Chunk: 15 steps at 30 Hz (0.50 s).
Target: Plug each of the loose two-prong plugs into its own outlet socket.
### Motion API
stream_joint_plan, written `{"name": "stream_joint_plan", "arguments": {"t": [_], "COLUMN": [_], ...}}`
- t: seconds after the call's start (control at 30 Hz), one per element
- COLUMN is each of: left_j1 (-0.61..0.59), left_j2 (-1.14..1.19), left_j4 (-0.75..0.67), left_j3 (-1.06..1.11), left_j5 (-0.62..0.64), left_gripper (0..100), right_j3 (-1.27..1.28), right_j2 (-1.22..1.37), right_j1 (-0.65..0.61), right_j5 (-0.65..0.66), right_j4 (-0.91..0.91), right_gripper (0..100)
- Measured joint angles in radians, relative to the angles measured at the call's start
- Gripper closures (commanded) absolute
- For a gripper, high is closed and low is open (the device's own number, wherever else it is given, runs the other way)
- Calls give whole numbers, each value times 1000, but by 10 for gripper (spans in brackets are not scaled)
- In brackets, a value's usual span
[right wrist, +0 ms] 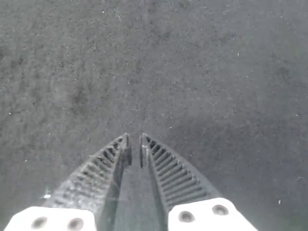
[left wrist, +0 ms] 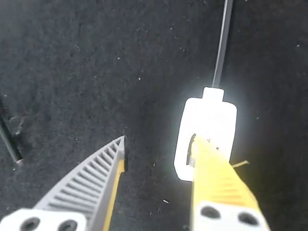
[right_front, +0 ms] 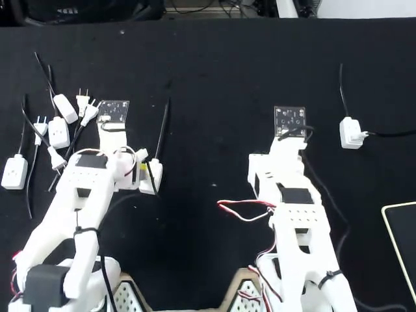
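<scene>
Closest to the left wrist lens is the left gripper [left wrist: 158, 139], its jaws spread wide and holding nothing. A white block [left wrist: 211, 113], which looks like one of the outlet sockets, lies flat on the black counter [left wrist: 72, 57]. It is not centred in the gap: the yellow-lined jaw lies over the block's near end, while the grey ribbed jaw stands well off to the other side. The block's long axis runs along the line of the jaws' reach, and its black cable [left wrist: 221, 43] leads straight away from the gripper. Closing from here would likely miss, so I judge the gripper must shift sideways toward the block until both jaws flank it.

On the right wrist, the right gripper [right wrist: 134, 147] hangs over bare counter with its jaws almost closed, a thin slit between them and nothing gripped.

From the high view, the left arm [right_front: 84, 188] sits with its tip just beside the white block [right_front: 155, 175], so it is by far the nearer arm; the right arm [right_front: 292, 201] is well apart from it. Loose two-prong plugs [right_front: 83, 101] lie in a tangle at the far left among more white sockets [right_front: 14, 172], none yet mated. Far right, a white pair [right_front: 351, 133] with cables leading off two ways appears already joined, though the seating is too small to confirm.
</scene>
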Motion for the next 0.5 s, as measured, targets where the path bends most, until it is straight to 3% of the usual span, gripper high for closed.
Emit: {"name": "stream_joint_plan", "arguments": {"t": [0.3,0.5], "left_j1": [-11,-48], "left_j2": [124,210], "left_j4": [0,91], "left_j3": [-87,-196], "left_j5": [0,0], "left_gripper": [779,780], "right_j3": [0,0], "right_j2": [0,0], "right_j1": [0,0], "right_j5": [0,0], "right_j4": [0,0], "right_gripper": [966,966]}}
